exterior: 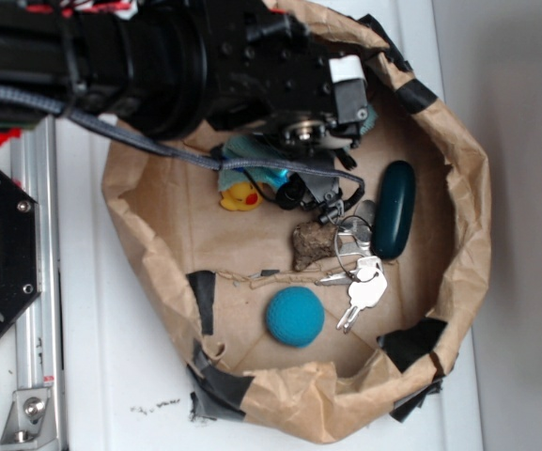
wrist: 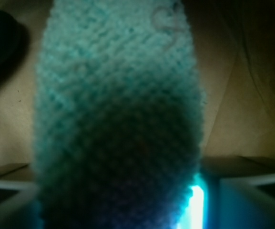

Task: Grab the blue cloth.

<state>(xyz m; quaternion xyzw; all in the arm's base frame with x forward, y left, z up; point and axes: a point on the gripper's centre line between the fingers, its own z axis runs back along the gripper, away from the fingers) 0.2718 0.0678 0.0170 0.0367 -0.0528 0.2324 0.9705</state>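
Note:
The blue cloth (wrist: 118, 86) is a fuzzy light teal terry cloth that fills the middle of the wrist view as a long bunched strip running up from between my fingers. My gripper (wrist: 118, 200) is shut on it, with one finger (wrist: 6, 195) on its left and the other (wrist: 247, 191) on its right. In the exterior view only teal patches of the cloth (exterior: 252, 155) show under the black arm, and the gripper (exterior: 299, 183) sits over the back of the paper tub, largely hidden by the arm.
A crumpled brown paper tub (exterior: 463, 188) holds everything. Inside are a yellow rubber duck (exterior: 240, 196), a brown rock (exterior: 315, 242), a bunch of keys (exterior: 360, 277), a dark teal oval case (exterior: 394, 209) and a round blue ball (exterior: 295, 317).

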